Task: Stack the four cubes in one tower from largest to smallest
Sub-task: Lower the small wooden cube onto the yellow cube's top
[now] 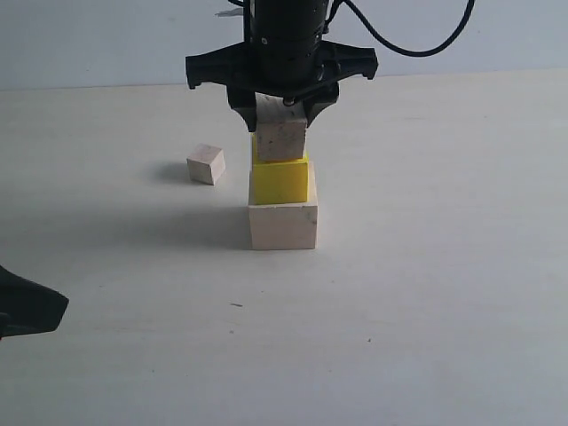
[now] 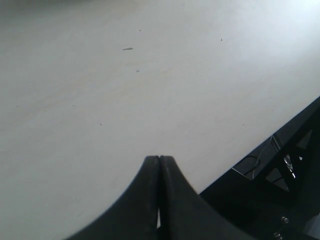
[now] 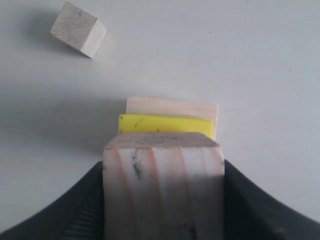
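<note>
**A:** Surface?

**B:** Pale table (image 1: 444,311). The large cube (image 1: 283,225) stands on it, and all positions below are taken from that cube.

**A:** Right gripper?

**B:** The right gripper (image 1: 282,114) hangs directly above the large cube, pointing down. Its fingers (image 3: 75,215) are spread to block width and press on two opposite sides of the medium cube (image 1: 280,138), so they are grasping it.

**A:** Left gripper?

**B:** The left gripper (image 2: 159,162) is clenched, jaws meeting tip to tip with nothing between them. Its wrist view shows only table and black equipment beyond its edge, so I cannot place it against the large cube from there. In the exterior view a dark part (image 1: 27,306) sits at the frame edge, well apart from the large cube, to the left and nearer the camera. It is the left gripper.

**A:** Stack, bottom up?

**B:** The large cube is flat on the table. The yellow cube (image 1: 281,180) rests on top of it, nearly flush with its left edge. The medium cube, with dark specks, is over the yellow cube, two levels above the large cube. Its underside meets the yellow top in the exterior view. I cannot tell whether its weight is down.

**A:** Last block?

**B:** The small cube (image 1: 206,164) lies on the table, left of the large cube and farther back, well apart from it. It is turned at an angle and nothing touches it.
</note>
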